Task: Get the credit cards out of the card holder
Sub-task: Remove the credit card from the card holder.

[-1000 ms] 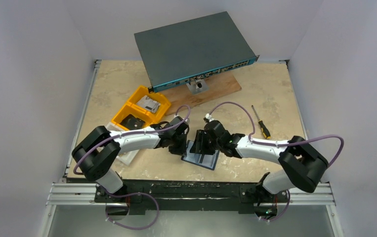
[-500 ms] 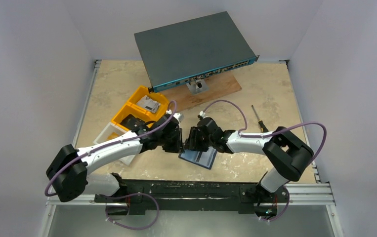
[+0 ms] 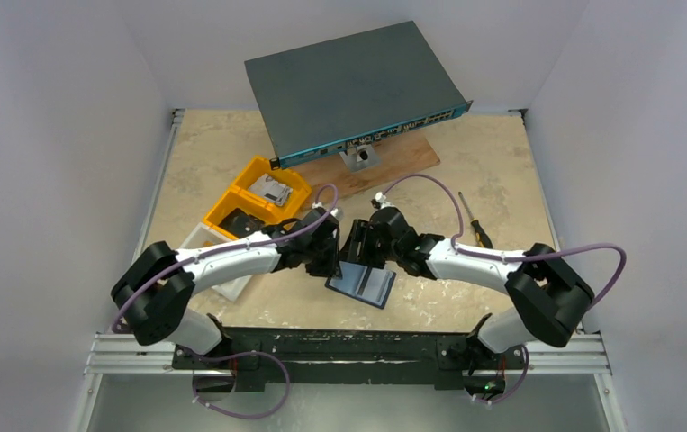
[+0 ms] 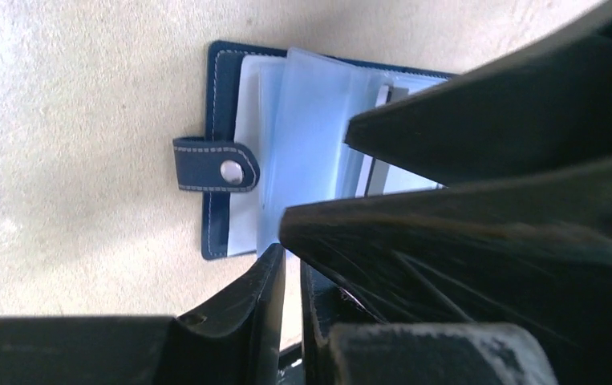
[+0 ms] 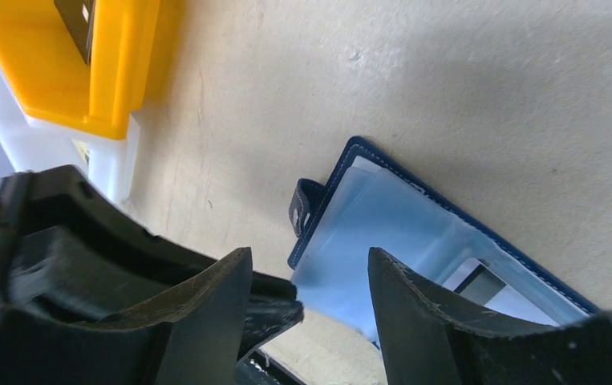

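1. The left gripper (image 4: 290,261) is holding its jaws nearly together, seemingly pinching a clear sleeve (image 4: 310,120) by its edge.
2. The card holder (image 3: 362,285) is lying open on the table (image 3: 501,171) between both grippers, 1 credit card (image 5: 479,281) showing inside a sleeve.
3. The right gripper (image 5: 309,255) is hanging partly open over the sleeves.
4. Closing on sleeve and card together is risking dragging the whole holder.
5. Dark fingers are blocking the holder, hiding the card count and the pinch itself.
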Robot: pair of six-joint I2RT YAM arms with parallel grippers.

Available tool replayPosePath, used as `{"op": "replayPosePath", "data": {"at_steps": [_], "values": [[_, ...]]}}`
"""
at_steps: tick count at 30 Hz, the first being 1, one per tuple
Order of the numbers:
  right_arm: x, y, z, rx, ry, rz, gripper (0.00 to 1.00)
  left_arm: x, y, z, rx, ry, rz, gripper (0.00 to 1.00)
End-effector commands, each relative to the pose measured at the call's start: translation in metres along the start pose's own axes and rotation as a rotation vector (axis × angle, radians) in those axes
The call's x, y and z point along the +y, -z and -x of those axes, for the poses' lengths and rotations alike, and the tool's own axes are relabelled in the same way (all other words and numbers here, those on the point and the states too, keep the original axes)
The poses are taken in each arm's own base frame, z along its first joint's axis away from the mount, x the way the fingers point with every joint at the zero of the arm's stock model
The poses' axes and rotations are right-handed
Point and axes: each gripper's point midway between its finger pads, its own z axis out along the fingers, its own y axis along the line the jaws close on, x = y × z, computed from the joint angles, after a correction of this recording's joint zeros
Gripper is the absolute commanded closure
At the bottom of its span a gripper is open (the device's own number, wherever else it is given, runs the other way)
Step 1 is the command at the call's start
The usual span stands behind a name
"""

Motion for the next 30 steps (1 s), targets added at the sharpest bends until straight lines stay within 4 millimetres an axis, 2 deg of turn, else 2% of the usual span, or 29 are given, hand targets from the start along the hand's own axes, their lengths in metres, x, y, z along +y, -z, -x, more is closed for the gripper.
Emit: {"op": "replayPosePath", "data": {"at_steps": [1,6,12,19,30], "values": [[-0.001,0.01,0.008,-0.039,-0.03,-0.009,0.44,-0.019,-0.015,0.033,-0.094,0.023,-0.037,0.89],[-0.007,0.02,0.014,-0.076,-0.041,-0.026,0.44,-0.014,-0.028,0.034,-0.082,0.026,-0.005,0.9],[-0.035,0.04,0.01,-0.103,-0.035,-0.129,0.45,-0.027,-0.033,0.036,-0.057,-0.006,-0.055,0.86],[-0.078,0.057,-0.001,-0.123,-0.009,-0.277,0.65,-0.047,-0.029,0.036,-0.032,-0.034,-0.152,0.8],[-0.095,0.053,-0.007,-0.103,0.014,-0.341,0.79,-0.055,-0.04,0.025,0.042,-0.064,-0.205,0.78]]}}
